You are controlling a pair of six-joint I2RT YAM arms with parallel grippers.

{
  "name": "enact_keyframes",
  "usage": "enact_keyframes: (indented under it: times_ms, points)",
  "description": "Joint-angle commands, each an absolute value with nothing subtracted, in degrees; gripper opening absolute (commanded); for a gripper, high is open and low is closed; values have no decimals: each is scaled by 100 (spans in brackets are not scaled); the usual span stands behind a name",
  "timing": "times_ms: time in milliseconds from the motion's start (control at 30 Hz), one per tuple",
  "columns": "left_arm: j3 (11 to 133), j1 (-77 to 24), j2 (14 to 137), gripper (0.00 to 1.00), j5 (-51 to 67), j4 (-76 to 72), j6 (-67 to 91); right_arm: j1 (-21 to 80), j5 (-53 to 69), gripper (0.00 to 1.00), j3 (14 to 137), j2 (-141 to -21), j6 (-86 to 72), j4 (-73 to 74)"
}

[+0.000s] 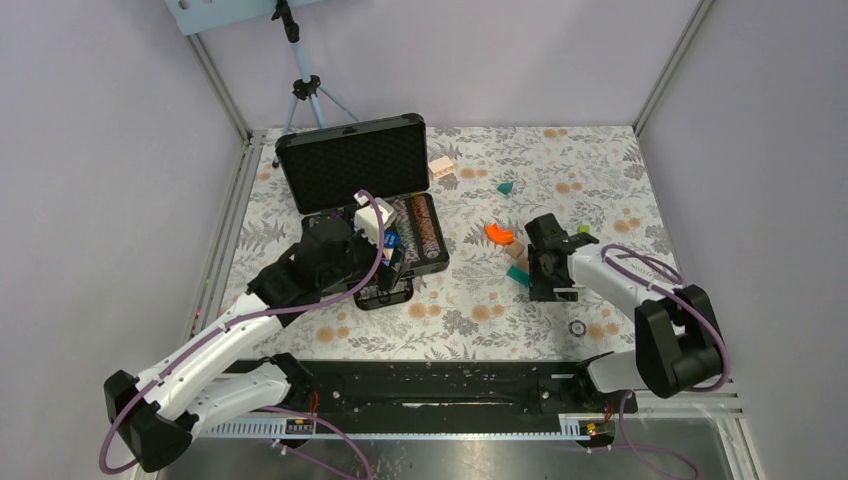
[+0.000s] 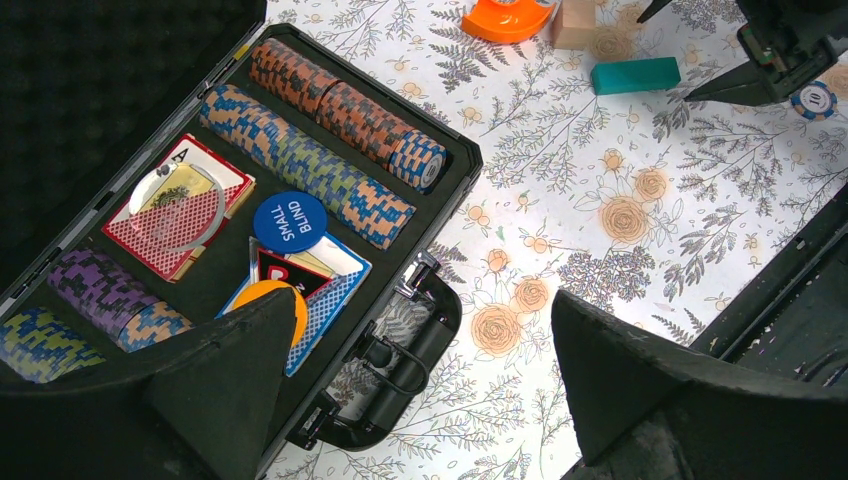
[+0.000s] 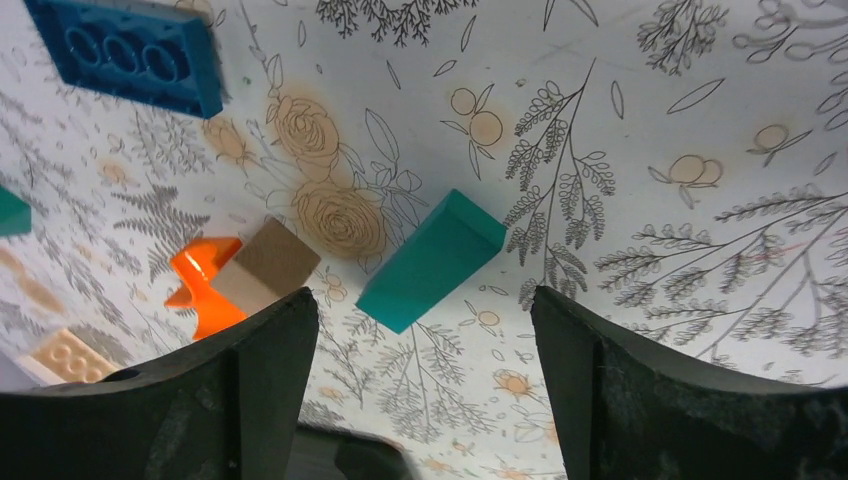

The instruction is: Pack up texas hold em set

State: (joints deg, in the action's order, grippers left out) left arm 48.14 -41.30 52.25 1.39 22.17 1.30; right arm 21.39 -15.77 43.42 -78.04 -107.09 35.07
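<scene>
The texas hold em set's black briefcase [image 1: 350, 165] lies open at the back left, lid raised. Its tray [image 2: 455, 175] holds rows of striped chips [image 2: 310, 150], a red card deck [image 2: 180, 215], a blue deck [image 2: 335, 285], a blue "small blind" disc [image 2: 290, 222] and an orange disc [image 2: 290, 305]. My left gripper [image 2: 425, 300] hovers open over the tray's front edge and handle [image 2: 420, 340], holding nothing. My right gripper [image 3: 425, 300] stands open and empty above the table, right of the case. One loose chip [image 1: 577, 327] lies on the table near it.
To the left of the right gripper lie a teal block [image 3: 430, 262], a tan wooden block [image 3: 265, 265] and an orange curved block [image 3: 200, 280]. A blue studded brick [image 3: 130, 50] and a cream brick [image 1: 441, 167] lie farther back. A tripod [image 1: 305, 90] stands behind the case.
</scene>
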Motion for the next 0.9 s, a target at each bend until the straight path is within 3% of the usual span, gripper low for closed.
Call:
enact_keyframes:
  times_ms: [0,267,500,633,867]
  points:
    - [4845,-4152,5133,98,242,1944,105,2184,-1683,84,4694,-8323,-11695,3747]
    - [4821,-4148,5090,98,185,1940,100,2174,-1547,76,4946,-8911,-11962,3716]
    - [4816,-4147,5051,98,139,1941,81,2102,-1536,42,4964,-9077,-11714,3834]
    - [4817,-4142,5036,98,123,1940,79,2052,-1489,31,4960,-9105,-11584,3867]
    - [4820,-4149,5036,98,137,1950,79,1991,-1662,4,5039,-8844,-10801,3868]
